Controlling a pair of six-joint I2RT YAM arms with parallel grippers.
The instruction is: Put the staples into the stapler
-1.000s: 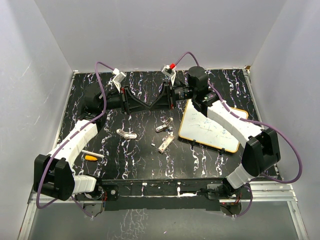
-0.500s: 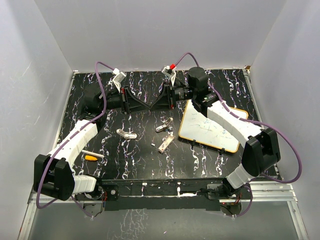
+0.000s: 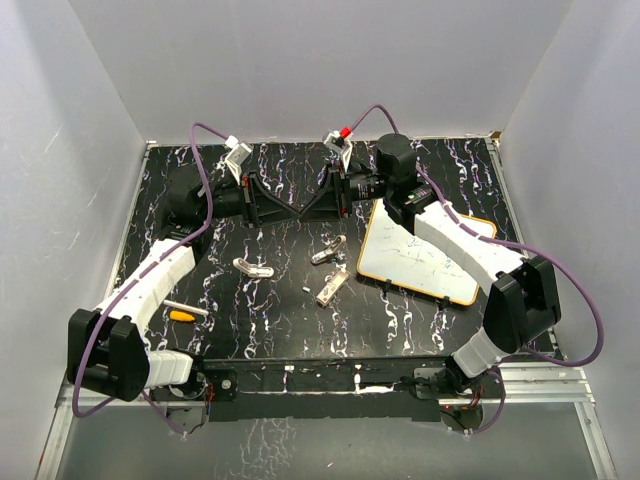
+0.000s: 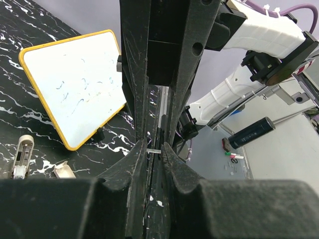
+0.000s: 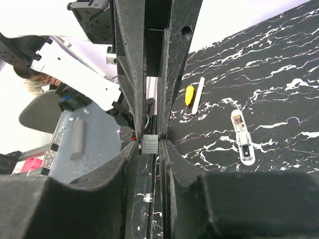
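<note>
From above we get soft, even light. The pale walls [image 3: 300,70] are bright without hot spots, and the black marbled surface [image 3: 290,320] shows hardly any glare. Shadows are faint, gathering only beneath the arms near 12 o'clock. The whiteboard [image 3: 420,262] at 3 o'clock is bright yet readable. In the wrist views the left hand [image 4: 154,149] and right hand [image 5: 149,144] fill 6 o'clock as dark, blurred masses. The backgrounds beyond are sharper and much brighter.
</note>
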